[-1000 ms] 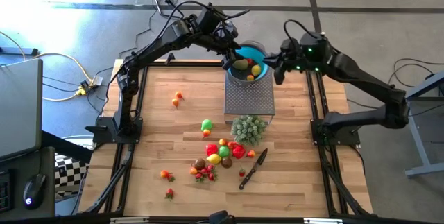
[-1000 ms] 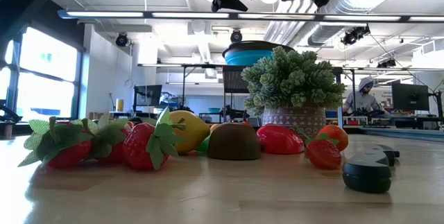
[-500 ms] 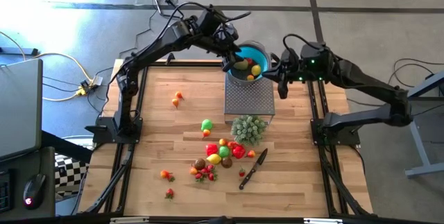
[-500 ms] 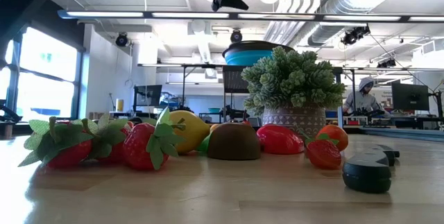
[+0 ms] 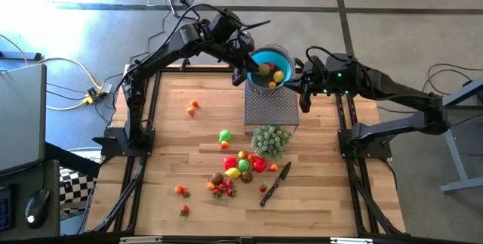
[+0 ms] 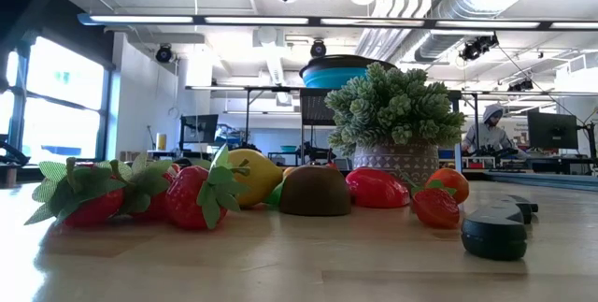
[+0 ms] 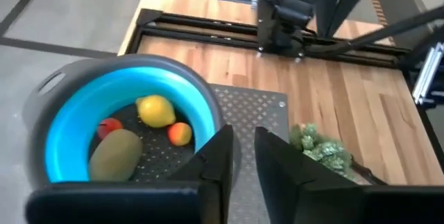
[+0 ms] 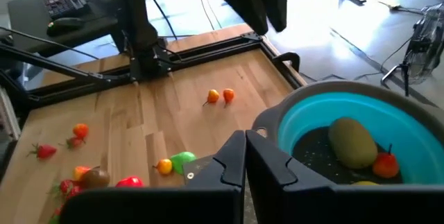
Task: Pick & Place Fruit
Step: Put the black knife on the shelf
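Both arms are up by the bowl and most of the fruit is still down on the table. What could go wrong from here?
1. The left gripper and right gripper flank the blue bowl closely; they might bump it, or each other, when moving off.
2. The bowl sits raised on a perforated metal stand, so a knock might tip out its fruit.
3. The fruit pile lies close to the green plant and the knife, so a grasp there could catch either.

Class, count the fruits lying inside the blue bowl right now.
4: a brownish-green oval fruit, a yellow one, a small orange one and a red one, all on the bowl floor. Others may be hidden.
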Robot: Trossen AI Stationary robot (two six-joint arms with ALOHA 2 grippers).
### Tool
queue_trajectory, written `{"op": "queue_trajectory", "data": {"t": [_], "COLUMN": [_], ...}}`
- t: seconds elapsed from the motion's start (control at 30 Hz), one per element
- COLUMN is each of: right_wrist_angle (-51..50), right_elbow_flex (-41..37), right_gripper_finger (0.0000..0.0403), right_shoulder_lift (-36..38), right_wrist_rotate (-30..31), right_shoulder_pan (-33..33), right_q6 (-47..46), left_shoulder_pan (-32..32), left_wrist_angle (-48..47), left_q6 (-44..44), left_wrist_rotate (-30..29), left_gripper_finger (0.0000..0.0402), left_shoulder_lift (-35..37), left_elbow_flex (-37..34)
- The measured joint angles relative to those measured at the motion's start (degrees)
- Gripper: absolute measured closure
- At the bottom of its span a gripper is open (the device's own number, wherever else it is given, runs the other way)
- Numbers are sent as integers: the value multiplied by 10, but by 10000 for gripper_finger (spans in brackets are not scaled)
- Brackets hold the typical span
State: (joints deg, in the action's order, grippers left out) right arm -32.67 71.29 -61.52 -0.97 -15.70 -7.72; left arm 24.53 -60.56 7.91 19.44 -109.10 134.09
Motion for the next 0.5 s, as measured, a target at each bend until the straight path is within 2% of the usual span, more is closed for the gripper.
{"op": "queue_trajectory", "data": {"t": [0.23, 0.5], "right_wrist_angle": [2, 3], "right_elbow_flex": [0, 0], "right_gripper_finger": [399, 399], "right_shoulder_lift": [0, 0], "right_wrist_rotate": [0, 7], "right_shoulder_pan": [21, 55], "right_q6": [-30, -30], "left_shoulder_pan": [-15, -42], "left_wrist_angle": [-26, -47], "left_q6": [30, 36], "left_wrist_rotate": [5, 6], "left_gripper_finger": [396, 400], "left_shoulder_lift": [2, 12], "left_elbow_flex": [0, -5]}}
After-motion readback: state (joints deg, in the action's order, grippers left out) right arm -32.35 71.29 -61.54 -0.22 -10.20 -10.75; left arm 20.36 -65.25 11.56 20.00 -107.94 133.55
